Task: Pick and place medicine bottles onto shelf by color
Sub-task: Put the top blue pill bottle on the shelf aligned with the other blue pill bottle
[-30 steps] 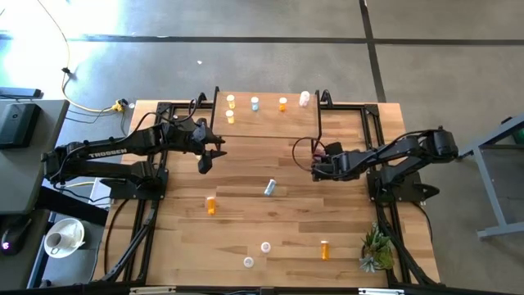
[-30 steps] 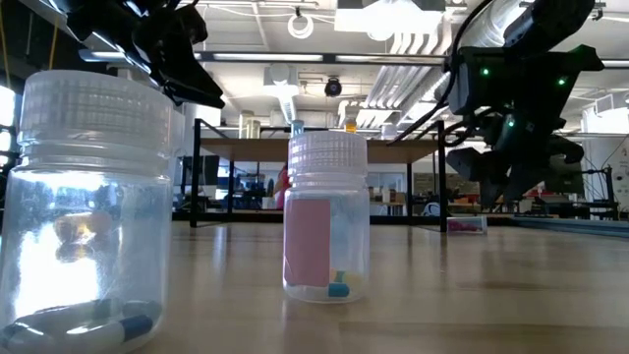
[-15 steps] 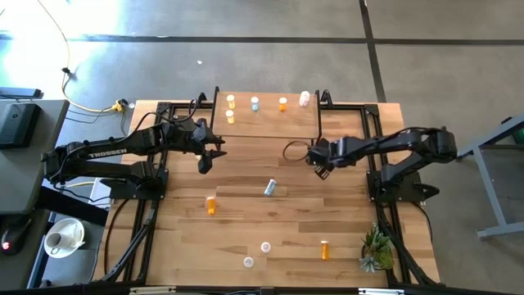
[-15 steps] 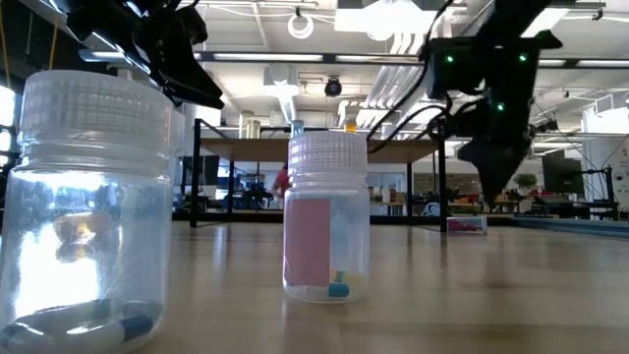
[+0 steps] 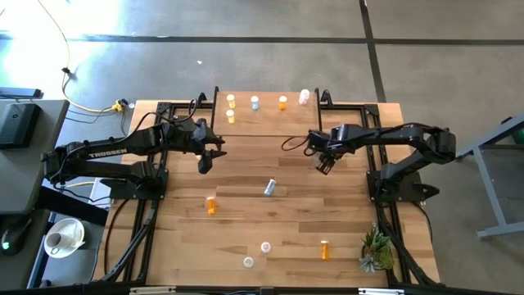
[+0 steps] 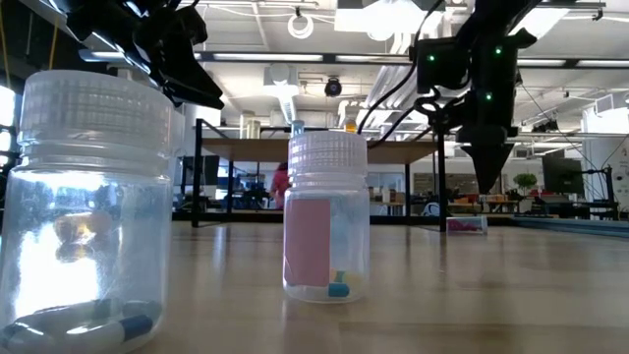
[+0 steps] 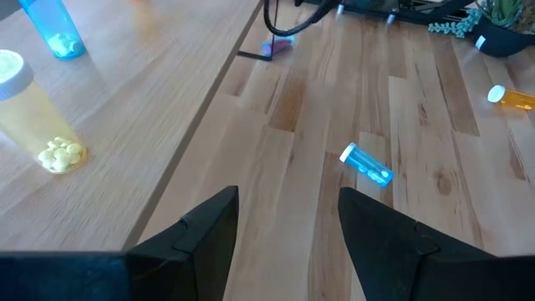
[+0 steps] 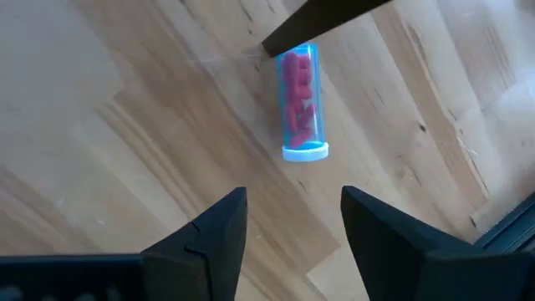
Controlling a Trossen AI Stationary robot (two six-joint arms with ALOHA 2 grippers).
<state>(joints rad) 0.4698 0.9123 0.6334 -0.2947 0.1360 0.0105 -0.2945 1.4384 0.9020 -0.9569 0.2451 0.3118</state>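
Surveying largest first, we list: table (image 5: pixel 246 205) of pale wood slats in an open workshop hall, benches beyond. Shelf (image 5: pixel 266 123) at the far edge, carrying five bottles. Left gripper (image 5: pixel 205 164), near the shelf's left end, fingers parted, holding nothing. Right gripper (image 8: pixel 288 226), over the table right of centre, jaws spread, empty. Pink bottle (image 8: pixel 299 102) lying on its side by a black shelf leg, directly under the right gripper. Blue bottle (image 5: pixel 268 188) lying mid-table; others nearer the front edge. We judge the pink pick-up is next: descend squarely, straddle the body across its width, avoid the leg.
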